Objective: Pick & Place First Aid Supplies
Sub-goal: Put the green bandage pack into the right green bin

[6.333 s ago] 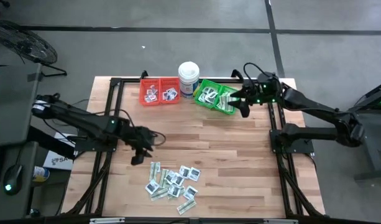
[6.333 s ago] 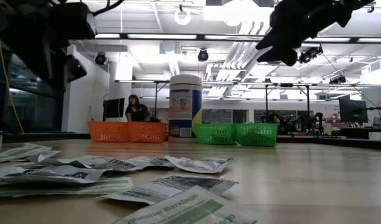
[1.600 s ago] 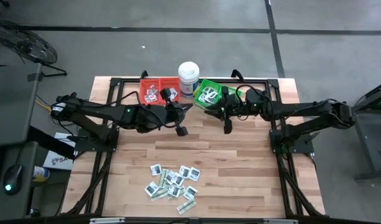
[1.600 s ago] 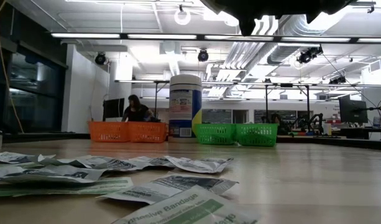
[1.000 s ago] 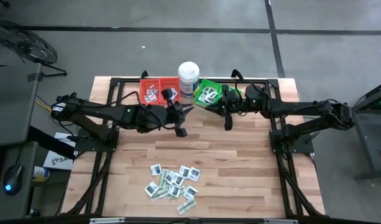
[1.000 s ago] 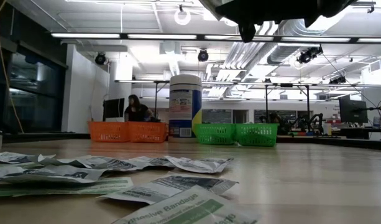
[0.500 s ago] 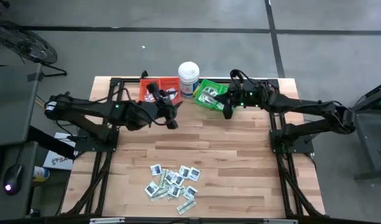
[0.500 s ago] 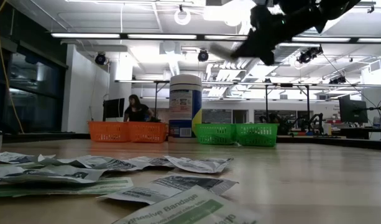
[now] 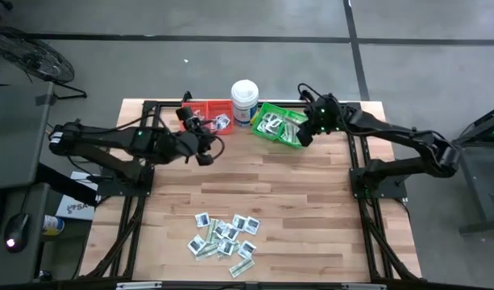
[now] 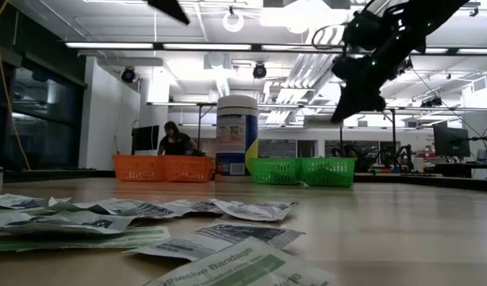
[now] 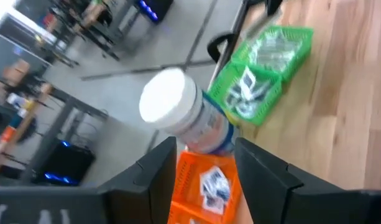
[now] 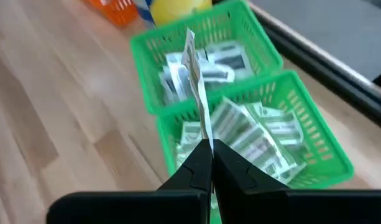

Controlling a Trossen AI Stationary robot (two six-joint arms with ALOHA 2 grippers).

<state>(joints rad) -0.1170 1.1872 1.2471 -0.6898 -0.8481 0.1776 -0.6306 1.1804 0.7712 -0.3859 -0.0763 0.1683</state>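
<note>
Right tool (image 12: 206, 144) is pinching a packet (image 12: 195, 74) edge-on over the green bin (image 12: 305, 109); left tool (image 11: 206, 158) is hovering parted and empty near the orange bin (image 11: 209, 190), pile (image 9: 224, 235) sitting on tabletop (image 9: 311, 209)

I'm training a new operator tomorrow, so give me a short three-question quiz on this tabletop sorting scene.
1. True or false: the right gripper is shut on a thin flat packet above the green plastic bin.
2. Multiple choice: the tall white round tub stands (A) between the red plastic bin and the green bin, (B) among the loose packets, (C) off the wooden table.
3. Fill in: the left gripper has its fingers ____ with nothing between them.

Key: 1 true; 2 A; 3 apart.
</note>
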